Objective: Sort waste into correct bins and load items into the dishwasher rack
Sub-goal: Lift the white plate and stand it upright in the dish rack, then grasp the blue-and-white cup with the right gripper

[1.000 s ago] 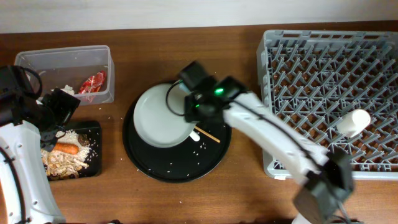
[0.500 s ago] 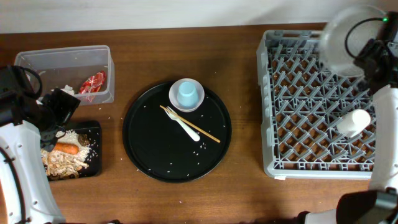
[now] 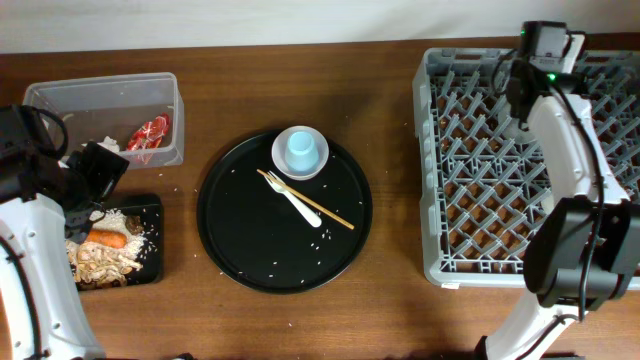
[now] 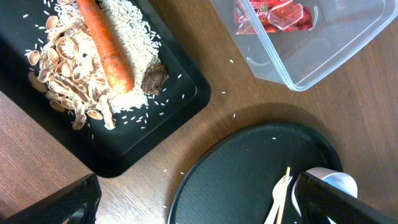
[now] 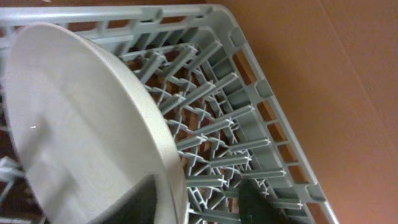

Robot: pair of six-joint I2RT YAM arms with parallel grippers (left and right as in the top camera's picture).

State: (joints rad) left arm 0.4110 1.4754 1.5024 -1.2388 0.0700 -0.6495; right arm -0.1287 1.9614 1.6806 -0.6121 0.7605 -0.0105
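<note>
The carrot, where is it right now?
In the overhead view the carrot lies far left, on rice inside the shallow black tray, right beside the clear tub holding a red wrapper.

Setting read as a robot manipulation bench dressed up as a kitchen clean-up station. Evidence noted: a left arm (image 3: 25, 270) and a right arm (image 3: 565, 140) reached over one bare wooden table (image 3: 400, 320), set against a plain pale wall (image 3: 250, 20). All props were kitchen goods. A grey dishwasher rack (image 3: 480, 150) had a white plate (image 5: 74, 124) among its pegs. A round black tray (image 3: 240, 250) carried a white bowl (image 3: 283, 165). A clear tub (image 3: 100, 100) and a shallow black tray (image 3: 150, 270) held food waste.
</note>
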